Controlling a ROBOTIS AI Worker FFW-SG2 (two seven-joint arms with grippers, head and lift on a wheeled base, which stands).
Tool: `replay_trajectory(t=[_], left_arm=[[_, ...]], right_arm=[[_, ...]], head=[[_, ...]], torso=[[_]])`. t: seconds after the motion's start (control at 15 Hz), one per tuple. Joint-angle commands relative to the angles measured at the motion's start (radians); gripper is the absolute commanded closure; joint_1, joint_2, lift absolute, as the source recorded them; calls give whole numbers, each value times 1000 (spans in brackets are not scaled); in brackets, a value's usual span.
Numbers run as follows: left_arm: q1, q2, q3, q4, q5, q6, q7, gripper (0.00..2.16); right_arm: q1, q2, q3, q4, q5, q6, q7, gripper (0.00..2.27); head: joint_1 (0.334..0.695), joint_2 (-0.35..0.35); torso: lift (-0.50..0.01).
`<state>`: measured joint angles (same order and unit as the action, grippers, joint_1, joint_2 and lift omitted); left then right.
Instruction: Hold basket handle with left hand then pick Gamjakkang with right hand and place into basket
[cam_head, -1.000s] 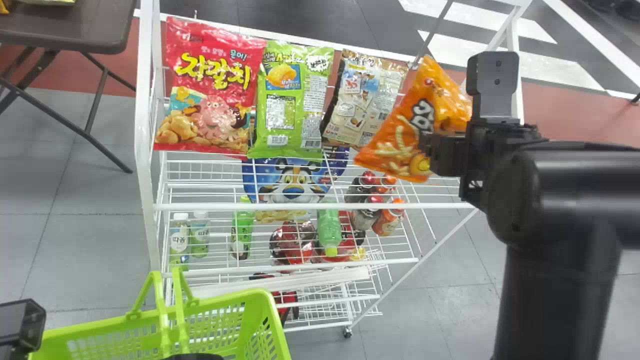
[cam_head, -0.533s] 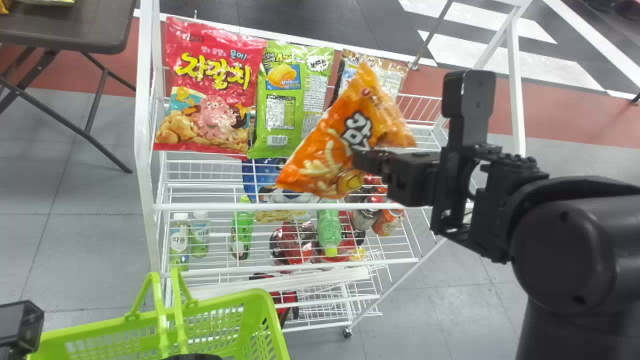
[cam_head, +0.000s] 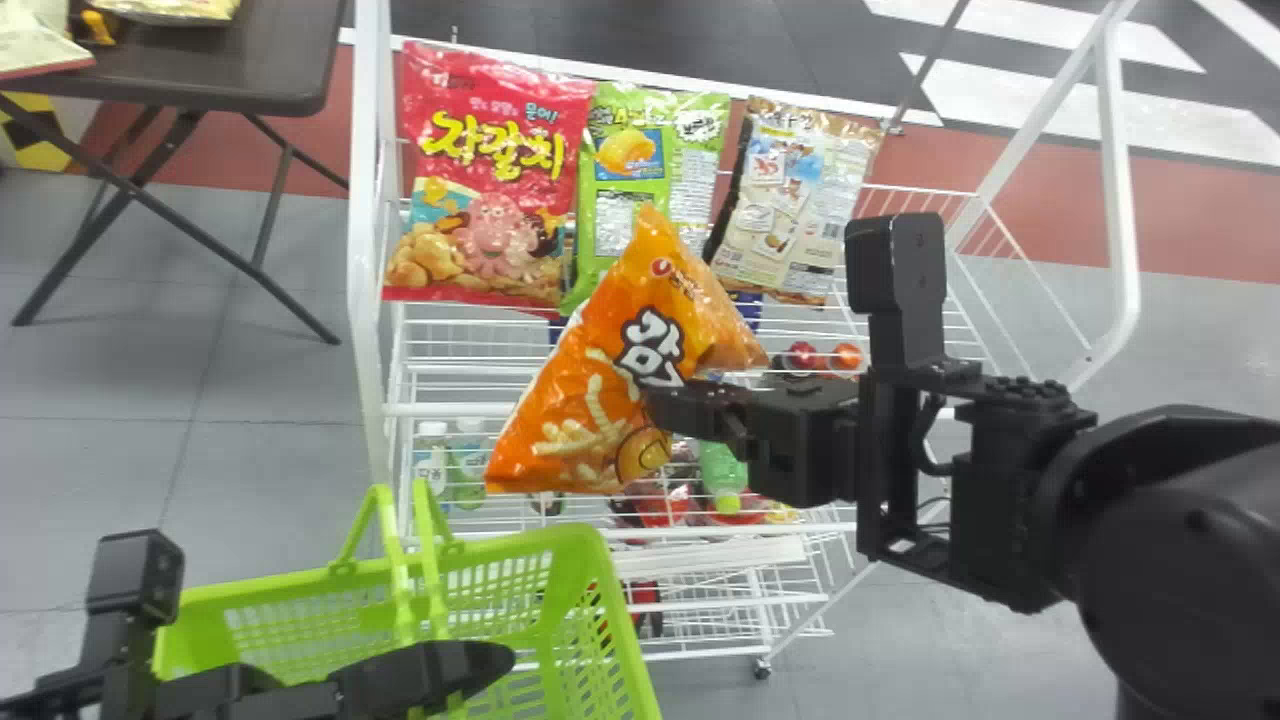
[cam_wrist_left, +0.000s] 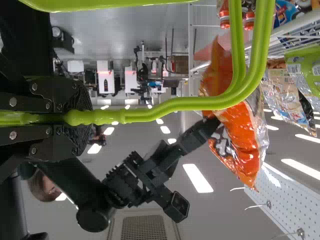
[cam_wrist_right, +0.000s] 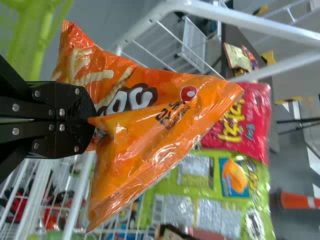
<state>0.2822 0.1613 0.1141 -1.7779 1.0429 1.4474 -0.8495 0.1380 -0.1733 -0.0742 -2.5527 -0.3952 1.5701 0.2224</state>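
In the head view my right gripper (cam_head: 668, 405) is shut on the orange Gamjakkang bag (cam_head: 600, 400), which hangs in front of the rack, above and right of the green basket (cam_head: 625, 640). The right wrist view shows the gripper (cam_wrist_right: 92, 120) pinching the bag (cam_wrist_right: 150, 115) at its edge. My left gripper (cam_head: 490, 665) is at the lower left over the basket. In the left wrist view the left gripper (cam_wrist_left: 75, 117) is shut on the green basket handle (cam_wrist_left: 165, 106), with the bag (cam_wrist_left: 235, 125) farther off.
The white wire rack (cam_head: 600, 408) stands behind the basket. On its top lie a red bag (cam_head: 490, 180), a green bag (cam_head: 690, 150) and a beige bag (cam_head: 795, 200); bottles and other goods are lower down. A dark table (cam_head: 270, 70) stands at the back left.
The right arm has carried the bag left and down, away from the beige bag and nearer the basket. The head view has shifted, bringing more of the left gripper and basket into sight.
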Motion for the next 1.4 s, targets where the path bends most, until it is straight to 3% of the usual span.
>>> replay_trajectory(t=[0.0,0.33,0.6,0.67,0.8,1.13,1.33], left_arm=[[-12,-2,7,-3,6,0,6,2145],[-29,-8,12,-6,16,0,10,2145],[-43,-14,4,-6,19,-3,9,2145],[-43,-16,6,-6,19,-3,9,2145],[-44,-16,4,-5,19,-3,9,2145],[-52,-17,-1,2,19,-3,6,2145],[-52,-17,2,11,20,-3,0,2145]], right_arm=[[28,0,27,-14,-11,2,0,2253],[71,-9,82,-21,-36,2,26,2250],[114,-57,143,34,-7,2,52,2223],[114,-61,148,54,-5,2,68,1966],[114,-71,157,98,22,2,169,-2],[126,-58,90,98,10,2,195,63],[193,-23,16,129,15,2,209,83]], head=[[695,-208],[695,-158],[695,-127],[695,-128],[695,-126],[695,-126],[695,-153]], torso=[[-17],[-17],[-17],[-17],[-17],[-17],[-17]])
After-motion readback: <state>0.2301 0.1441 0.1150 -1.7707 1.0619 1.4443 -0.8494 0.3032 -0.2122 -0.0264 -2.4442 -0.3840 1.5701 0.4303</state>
